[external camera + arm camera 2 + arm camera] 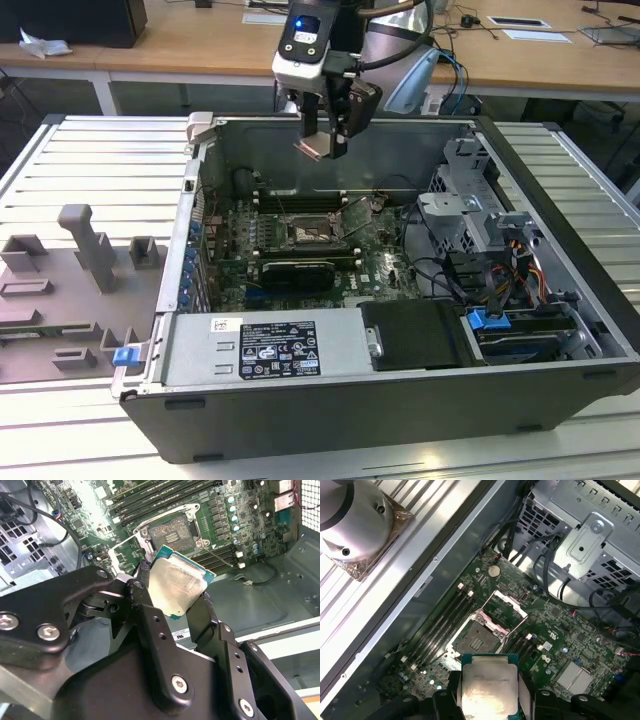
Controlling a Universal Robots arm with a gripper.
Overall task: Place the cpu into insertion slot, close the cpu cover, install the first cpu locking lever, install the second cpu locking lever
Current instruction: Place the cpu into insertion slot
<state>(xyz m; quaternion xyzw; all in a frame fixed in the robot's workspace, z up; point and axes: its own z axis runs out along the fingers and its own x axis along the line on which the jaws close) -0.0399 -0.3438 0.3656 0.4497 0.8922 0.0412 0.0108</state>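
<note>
My gripper [322, 148] hangs above the open computer case [190, 300], shut on the cpu [314, 148]. In both wrist views the cpu [177, 585] [489, 690] shows its pale silver top and green edge, pinched between two black fingers [145, 595]. Below on the green board lies the insertion slot [308, 233] [172, 530] [475, 639], a dark square socket left bare. The cpu cover [125, 555] [506, 611] is swung up and open on one side of the slot. The cpu is well above the slot and apart from it.
Long memory slots [300, 200] run behind the socket and a black card [297, 270] lies in front of it. A power supply [260, 350] fills the near side, a drive cage [470, 190] and cables the exterior view's right. Grey fixture blocks [90, 250] stand outside the case.
</note>
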